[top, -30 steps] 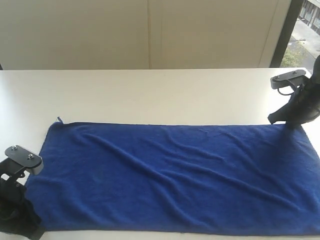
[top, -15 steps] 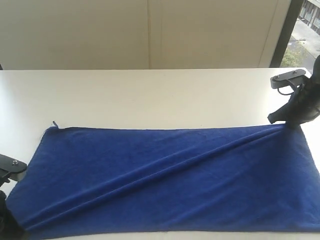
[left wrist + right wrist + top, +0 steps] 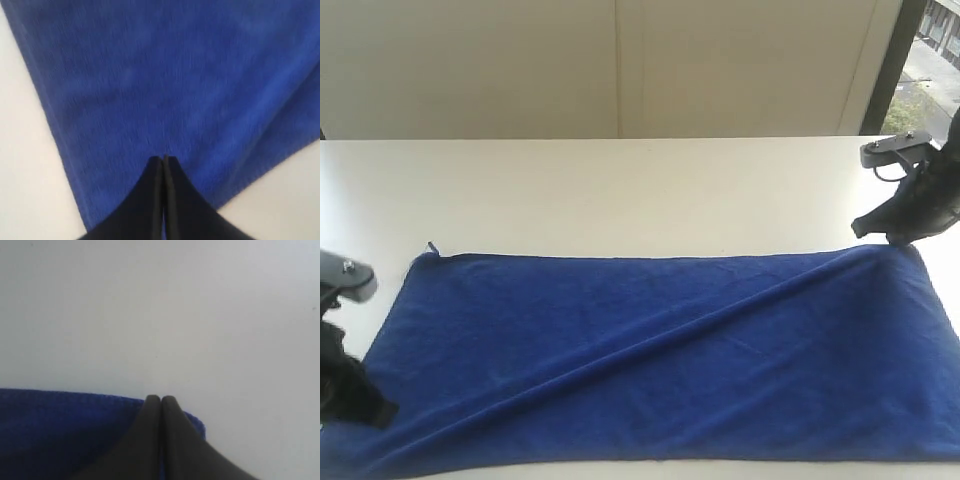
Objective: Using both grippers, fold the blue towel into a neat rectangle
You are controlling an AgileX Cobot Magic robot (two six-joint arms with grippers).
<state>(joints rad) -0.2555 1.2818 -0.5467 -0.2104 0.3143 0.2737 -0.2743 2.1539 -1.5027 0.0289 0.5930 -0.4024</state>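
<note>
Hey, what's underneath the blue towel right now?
The towel lies spread on the white table, which shows beyond its far edge. The tabletop beneath it is covered, so anything flat under the cloth cannot be seen. No lump shows, only a diagonal crease.

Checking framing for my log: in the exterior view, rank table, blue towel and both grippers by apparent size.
1. table
2. blue towel
3. left gripper and right gripper: alike, both cut off by the frame, left nearer; unranked.
</note>
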